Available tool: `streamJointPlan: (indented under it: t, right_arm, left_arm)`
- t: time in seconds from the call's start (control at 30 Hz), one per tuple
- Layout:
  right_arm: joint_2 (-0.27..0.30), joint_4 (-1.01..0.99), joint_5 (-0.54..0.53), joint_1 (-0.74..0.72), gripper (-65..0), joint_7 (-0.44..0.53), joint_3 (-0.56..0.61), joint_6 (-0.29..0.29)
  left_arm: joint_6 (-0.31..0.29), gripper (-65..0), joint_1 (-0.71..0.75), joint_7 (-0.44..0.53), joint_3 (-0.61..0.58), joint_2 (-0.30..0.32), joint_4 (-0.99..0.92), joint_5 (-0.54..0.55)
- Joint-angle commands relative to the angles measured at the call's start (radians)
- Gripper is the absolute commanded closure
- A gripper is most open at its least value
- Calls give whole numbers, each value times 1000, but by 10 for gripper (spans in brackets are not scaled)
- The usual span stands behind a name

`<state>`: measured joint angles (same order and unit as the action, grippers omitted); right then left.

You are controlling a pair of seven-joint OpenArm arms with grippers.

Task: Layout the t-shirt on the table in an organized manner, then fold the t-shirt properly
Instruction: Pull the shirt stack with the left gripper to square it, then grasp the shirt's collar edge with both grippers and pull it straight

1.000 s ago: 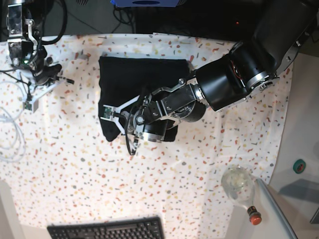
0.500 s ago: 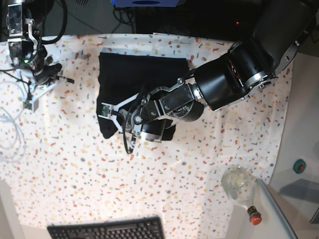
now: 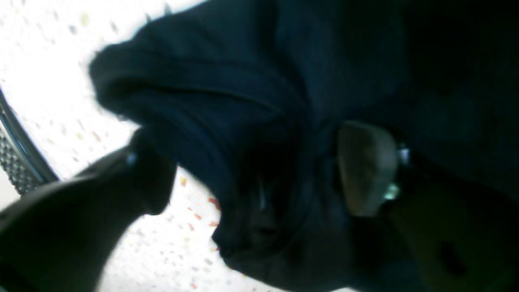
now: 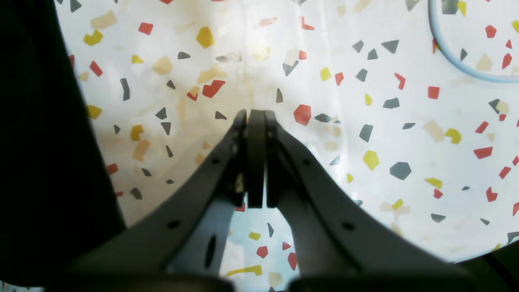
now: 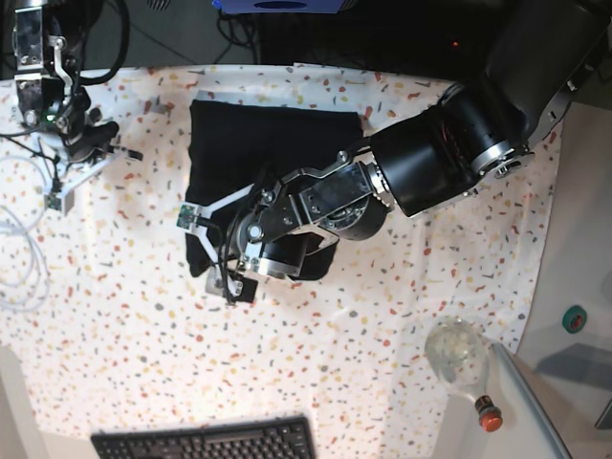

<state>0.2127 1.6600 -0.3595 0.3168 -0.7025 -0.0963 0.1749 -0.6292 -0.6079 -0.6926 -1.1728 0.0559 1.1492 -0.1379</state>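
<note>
Speckled table [image 5: 124, 316] carries the t-shirt [image 5: 268, 143] as a compact, seemingly part-folded block; its near edge looks bunched. Left gripper [image 5: 206, 251] spread over that edge, gripping nothing; right gripper [image 4: 255, 121] pressed together, empty

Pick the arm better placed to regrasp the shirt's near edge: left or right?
Left. The left gripper hangs open over the plain black cloth t-shirt; the right gripper, shut, sits off at the table's far corner, away from it.

The surface [image 5: 124, 325] lies bare toward 7 o'clock of the t-shirt [image 5: 258, 143]. A keyboard [image 5: 206, 442] blocks 6 o'clock; a bottle [image 5: 461, 361] stands at 5.
</note>
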Motion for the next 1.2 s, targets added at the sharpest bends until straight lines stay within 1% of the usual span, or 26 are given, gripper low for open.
streamJointPlan:
  t: [0.0,0.13,0.17,0.2,0.3,0.37,0.4,0.43,0.47,0.5,0.53,0.57,0.6,0.63,0.7,0.8,0.87,0.93,1.03,1.17]
  right_arm:
    - [11,15,4,-5,0,17,-3,1]
    - [11,15,4,-5,0,17,-3,1]
    - [11,15,4,-5,0,17,-3,1]
    - [11,15,4,-5,0,17,-3,1]
    - [11,15,4,-5,0,19,-3,1]
    - [11,25,4,-5,0,19,-3,1]
    - [11,41,4,0,0,19,0,1]
    - [9,67,4,14,0,19,2,-1]
    - [9,98,4,28,0,22,17,-1]
    - [9,133,4,41,0,34,43,-1]
    - [12,167,4,63,0,53,79,-1]
    - [17,196,4,84,0,77,111,-1]
    - [18,216,4,100,0,102,139,-1]
    - [18,228,4,112,0,123,162,-1]
    - [18,239,4,134,0,154,212,-1]
    - [20,239,9,138,0,172,304,-1]
    - [21,239,9,132,0,172,355,-1]
    - [21,239,9,121,0,172,395,-1]
    - [21,231,10,97,0,172,436,-1]
    - [18,161,10,63,0,174,452,-1]
  left_arm:
    - [6,-650,-40,-2,8,-6,15,-7]
    - [6,-650,-76,-2,9,-4,44,2]
    - [6,-650,-82,-8,14,9,64,2]
    - [6,-650,-83,-31,34,26,93,4]
    - [6,-650,-76,-111,127,40,216,4]
    - [4,-650,-60,-169,193,65,305,4]
    - [4,-634,-47,-204,221,75,357,4]
    - [4,-574,-27,-236,261,91,418,5]
    - [4,-490,18,-261,305,109,470,13]
    - [4,-383,70,-276,360,126,521,28]
    - [4,-250,135,-279,422,143,564,48]
    - [7,-99,214,-278,489,150,598,68]
    - [10,0,280,-276,551,154,625,77]
    - [12,0,349,-267,606,154,647,80]
    - [13,0,503,-213,719,152,682,67]
    - [13,0,699,-55,850,152,690,17]
    - [15,0,788,49,890,152,687,-1]
    - [15,0,839,115,907,152,685,-7]
    - [56,0,863,121,916,158,665,-1]
    - [125,0,856,126,913,158,547,-2]
